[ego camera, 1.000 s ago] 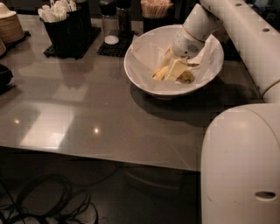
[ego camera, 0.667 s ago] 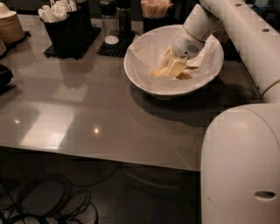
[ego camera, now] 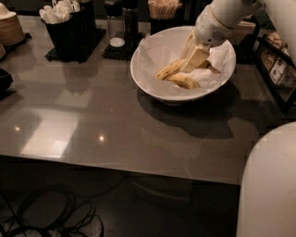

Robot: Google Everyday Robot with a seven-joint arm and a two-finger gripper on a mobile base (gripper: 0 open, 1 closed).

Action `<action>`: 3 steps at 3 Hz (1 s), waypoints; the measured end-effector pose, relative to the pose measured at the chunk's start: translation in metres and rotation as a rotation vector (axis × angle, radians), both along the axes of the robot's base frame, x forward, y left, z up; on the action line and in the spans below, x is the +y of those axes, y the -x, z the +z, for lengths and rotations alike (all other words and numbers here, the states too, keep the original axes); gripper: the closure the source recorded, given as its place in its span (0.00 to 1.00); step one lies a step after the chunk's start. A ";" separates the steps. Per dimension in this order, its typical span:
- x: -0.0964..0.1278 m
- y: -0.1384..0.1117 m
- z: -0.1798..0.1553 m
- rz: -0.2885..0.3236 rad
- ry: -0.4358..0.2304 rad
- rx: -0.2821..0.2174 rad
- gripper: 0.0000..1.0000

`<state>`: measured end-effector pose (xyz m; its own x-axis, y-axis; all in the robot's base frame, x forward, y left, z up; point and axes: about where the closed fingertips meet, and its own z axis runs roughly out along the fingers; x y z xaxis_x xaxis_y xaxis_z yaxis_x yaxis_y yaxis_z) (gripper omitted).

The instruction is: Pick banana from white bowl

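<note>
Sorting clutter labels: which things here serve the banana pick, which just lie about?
Job: yellow banana; wide glossy white paper-lined bowl; gripper, down inside that bowl.
Lying about: stack of tan plates; black caddy of white utensils; wooden sticks.

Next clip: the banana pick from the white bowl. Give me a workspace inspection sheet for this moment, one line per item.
Surface: glossy grey table with light reflections on it.
Job's things: white bowl lined with crumpled paper, on the far right part of the table; banana lying inside it.
Clutter: stack of tan plates at far left; black holder of white items; shaker; cup of sticks; rack at right.
Gripper: gripper down inside the bowl, at the banana.
Cables: loose cables on the floor below the near edge.
Surroundings: robot body at lower right; dark background.
</note>
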<state>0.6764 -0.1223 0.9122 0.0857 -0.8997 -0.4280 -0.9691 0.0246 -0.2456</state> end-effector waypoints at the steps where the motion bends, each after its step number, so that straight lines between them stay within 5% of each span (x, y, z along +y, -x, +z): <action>1: -0.015 0.005 0.026 -0.053 0.026 -0.065 1.00; 2: -0.032 0.020 0.040 -0.020 -0.059 -0.095 1.00; 3: -0.049 0.059 0.061 0.018 -0.230 -0.101 1.00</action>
